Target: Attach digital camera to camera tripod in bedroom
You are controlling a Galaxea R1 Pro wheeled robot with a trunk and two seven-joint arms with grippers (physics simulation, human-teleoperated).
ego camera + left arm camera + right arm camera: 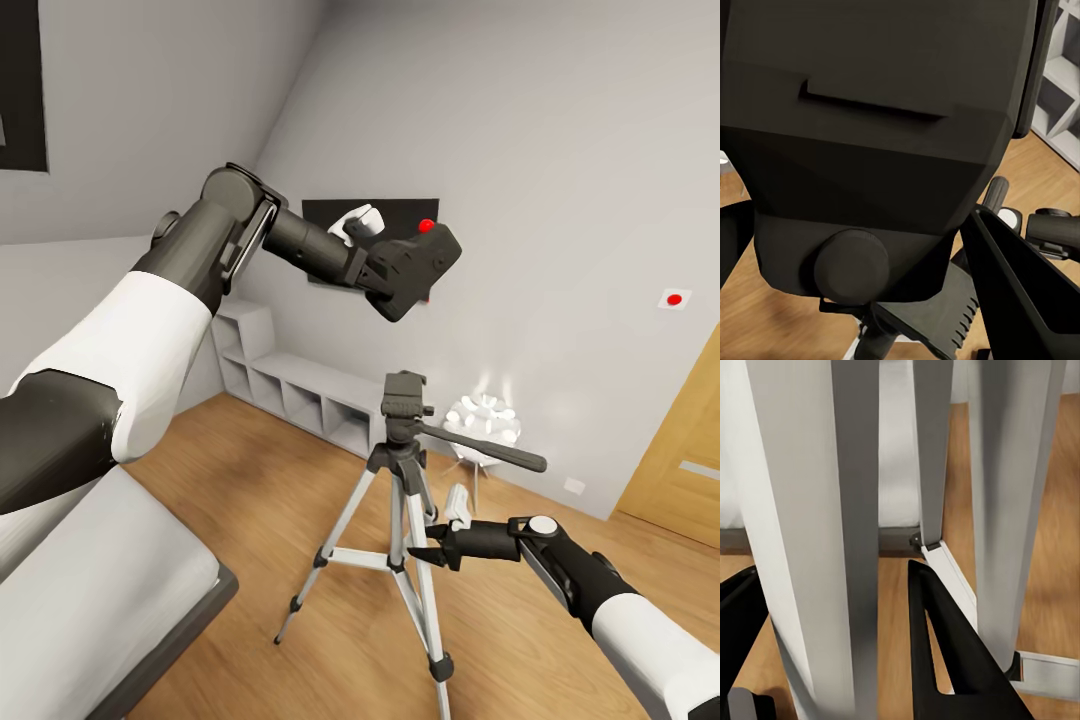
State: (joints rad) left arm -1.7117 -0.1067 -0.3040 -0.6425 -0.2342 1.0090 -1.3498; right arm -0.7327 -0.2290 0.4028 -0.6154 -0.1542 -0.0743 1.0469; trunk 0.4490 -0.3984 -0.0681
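My left gripper (400,268) is raised at chest height and shut on the digital camera (420,258), a chunky black body with a red dot on top. In the left wrist view the camera (877,112) sits between the black fingers (1020,300). It hangs above the camera tripod (404,398), apart from its black pan head; the tripod's head plate (937,311) lies under the camera. The tripod stands on silver legs with its long handle pointing right. My right gripper (425,552) is low, open, with a tripod leg (817,547) between its fingers (952,652).
A grey cubby shelf (300,392) lines the far wall, with a white ball-cluster lamp (485,420) right of it. The grey-framed bed (100,600) fills the near left. A wooden door (680,460) is at the right. A black panel (400,212) hangs on the wall behind the camera.
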